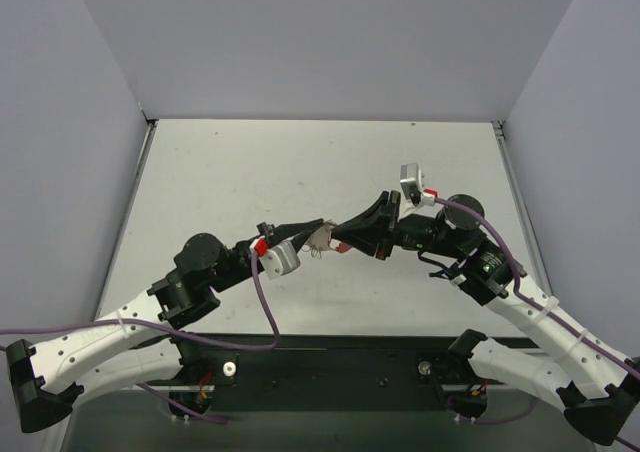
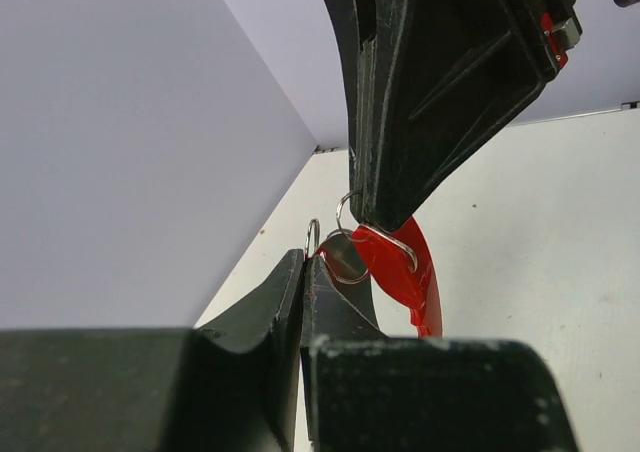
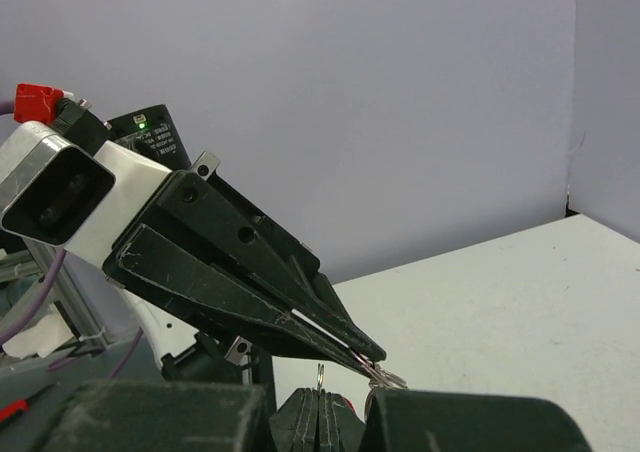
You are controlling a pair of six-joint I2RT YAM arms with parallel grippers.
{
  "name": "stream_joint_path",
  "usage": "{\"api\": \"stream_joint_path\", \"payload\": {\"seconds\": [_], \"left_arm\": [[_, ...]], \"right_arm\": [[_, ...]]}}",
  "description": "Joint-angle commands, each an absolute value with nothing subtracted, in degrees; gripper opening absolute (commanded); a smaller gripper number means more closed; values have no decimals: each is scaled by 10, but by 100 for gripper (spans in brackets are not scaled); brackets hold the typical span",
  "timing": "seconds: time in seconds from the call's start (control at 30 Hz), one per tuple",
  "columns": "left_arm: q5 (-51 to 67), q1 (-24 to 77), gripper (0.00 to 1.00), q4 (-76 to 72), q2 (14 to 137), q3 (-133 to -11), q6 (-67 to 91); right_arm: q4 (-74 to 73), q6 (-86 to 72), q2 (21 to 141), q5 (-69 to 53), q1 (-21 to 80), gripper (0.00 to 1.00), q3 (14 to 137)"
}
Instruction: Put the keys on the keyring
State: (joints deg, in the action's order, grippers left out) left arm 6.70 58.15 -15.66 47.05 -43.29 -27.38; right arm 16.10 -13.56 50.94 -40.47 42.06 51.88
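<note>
Left gripper [image 2: 305,260], pinching the key [image 2: 345,262], touched the keyring [image 2: 410,277] dangling from the clamped right gripper [image 2: 378,217] just above

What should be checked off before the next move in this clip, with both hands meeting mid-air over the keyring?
1. Left hand shut: ok, a silver wire loop pokes out at its closed tip.
2. Right hand grips the keyring: ok, its red band hangs from the closed tip.
3. Hands tip to tip, raised above the table: ok.
4. Key located: cannot tell, no red-headed key can be made out in any view.
5. Key threaded on the keyring: cannot tell, thin silver loops overlap where the tips meet.
</note>
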Motion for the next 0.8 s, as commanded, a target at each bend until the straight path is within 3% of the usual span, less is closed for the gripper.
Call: {"api": "stream_joint_path", "payload": {"seconds": [0.0,0.77], "left_arm": [[92,584,0,-157,467,-469,-273],[120,584,0,-69,466,-509,-272]], "right_arm": [[175,-107,501,-412,424,0,544],[156,-96,496,-399,428,0,553]]}}
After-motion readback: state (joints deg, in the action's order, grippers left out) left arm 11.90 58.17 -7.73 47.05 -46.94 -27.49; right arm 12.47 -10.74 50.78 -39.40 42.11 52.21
